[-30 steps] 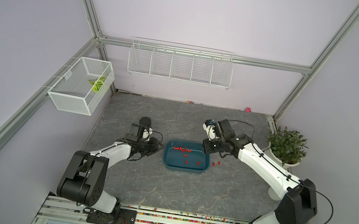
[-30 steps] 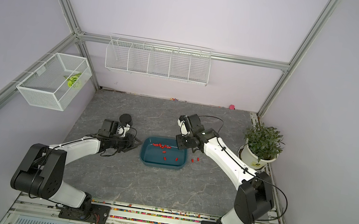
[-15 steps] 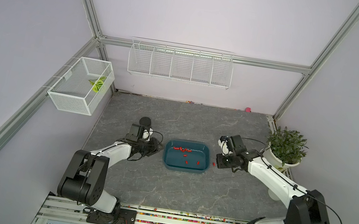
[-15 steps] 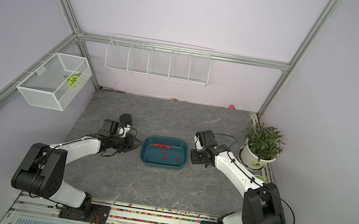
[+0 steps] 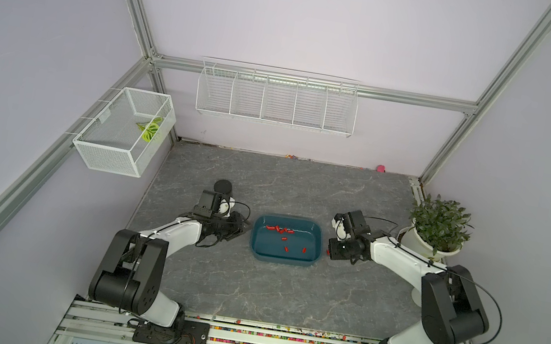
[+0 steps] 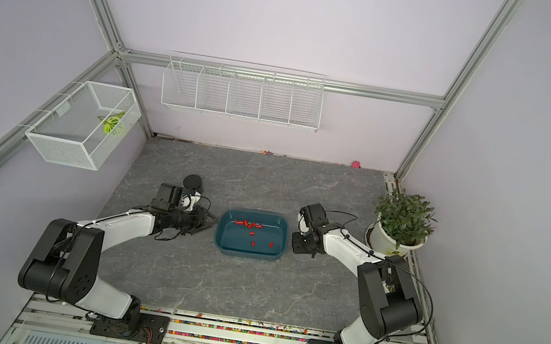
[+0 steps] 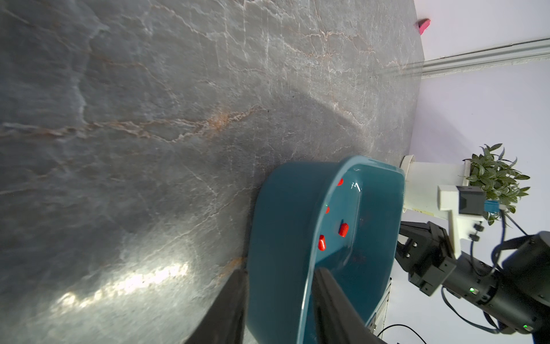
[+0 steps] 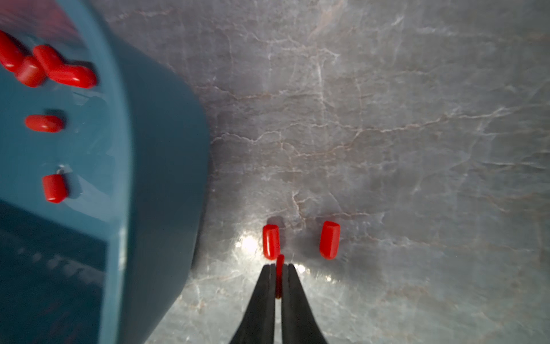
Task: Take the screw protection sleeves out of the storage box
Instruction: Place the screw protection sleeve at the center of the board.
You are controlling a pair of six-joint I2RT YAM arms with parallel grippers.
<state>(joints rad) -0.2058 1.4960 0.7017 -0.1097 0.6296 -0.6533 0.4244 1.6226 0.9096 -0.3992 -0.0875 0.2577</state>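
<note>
Red sleeve point(image 8: 279, 263) is pinched in the nearly closed right tool point(image 8: 279, 269), low over the worktop point(image 8: 387, 119) beside the storage box point(image 8: 160, 149) (the left tool point(image 7: 279, 271) is part open by its rim). Best released gently so nothing gets rolled.

Nothing legible showed anywhere; the small label point(image 6: 392, 253) on the white plant pot point(image 6: 383, 239) was too blurred to read

Left arm point(image 5: 176, 232) and right arm point(image 5: 399, 261): white links, black joint housings point(image 5: 132, 270), black base plates point(image 5: 171, 331). Black cables point(image 5: 499, 326) looped outside joints. White camera mounts point(image 7: 449, 202). Slim, black, tapered jaws.
</note>
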